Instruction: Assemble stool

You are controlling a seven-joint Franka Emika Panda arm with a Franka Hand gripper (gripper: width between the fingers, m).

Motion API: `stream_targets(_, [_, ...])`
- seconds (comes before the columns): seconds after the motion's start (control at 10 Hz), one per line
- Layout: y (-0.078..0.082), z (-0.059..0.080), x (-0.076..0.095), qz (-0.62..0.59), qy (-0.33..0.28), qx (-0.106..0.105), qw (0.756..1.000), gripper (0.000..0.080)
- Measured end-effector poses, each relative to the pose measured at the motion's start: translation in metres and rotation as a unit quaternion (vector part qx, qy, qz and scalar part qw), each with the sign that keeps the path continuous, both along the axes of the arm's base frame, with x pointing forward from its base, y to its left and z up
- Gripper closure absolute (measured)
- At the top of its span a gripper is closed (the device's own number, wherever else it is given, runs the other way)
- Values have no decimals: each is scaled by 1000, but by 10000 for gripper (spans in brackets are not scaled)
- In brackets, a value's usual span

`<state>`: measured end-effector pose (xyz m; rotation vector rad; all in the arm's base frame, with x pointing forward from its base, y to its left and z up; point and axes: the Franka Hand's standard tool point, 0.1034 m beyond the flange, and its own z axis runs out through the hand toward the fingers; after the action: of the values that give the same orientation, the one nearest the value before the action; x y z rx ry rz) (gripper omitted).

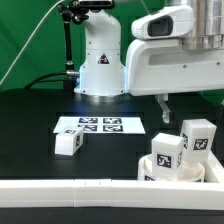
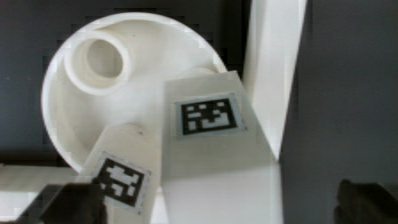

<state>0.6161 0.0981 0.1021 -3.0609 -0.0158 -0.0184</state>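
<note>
Nearest in the exterior view, just behind the white rail (image 1: 90, 190), I see the seat disc (image 1: 185, 175) on the desk (image 1: 30, 120) at that view's right. A front leg (image 1: 165, 150) and a rear leg (image 1: 197, 138) stand on it. My jaws hang spread over them, pinching nothing. Farther back lie a loose leg (image 1: 68, 143), then the marker board (image 1: 100, 125).

Smooth matt white plastic seat disc (image 2: 80, 120), same plastic legs (image 1: 198, 137), matt black table (image 1: 30, 120)
</note>
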Motion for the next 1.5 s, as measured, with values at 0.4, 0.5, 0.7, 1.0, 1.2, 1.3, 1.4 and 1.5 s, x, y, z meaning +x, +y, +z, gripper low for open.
stream_targets(0.4, [1,-8,-2,3,1,0,1000,150])
stream_targets(0.5, [3,-8,-2,4,2,0,1000,284])
stream_targets(0.7, [4,-8,-3,10,1,0,1000,465])
stream_targets(1.0, [4,-8,-3,-1,2,0,1000,465])
stream_targets(1.2, [5,-8,-3,-37,5,1,999,465])
stream_targets(1.3, [5,-8,-3,-78,8,2,997,465])
stream_targets(1.4, [6,-8,-2,-153,11,8,988,464])
stream_targets(1.5, [9,-8,-2,-220,13,12,975,464])
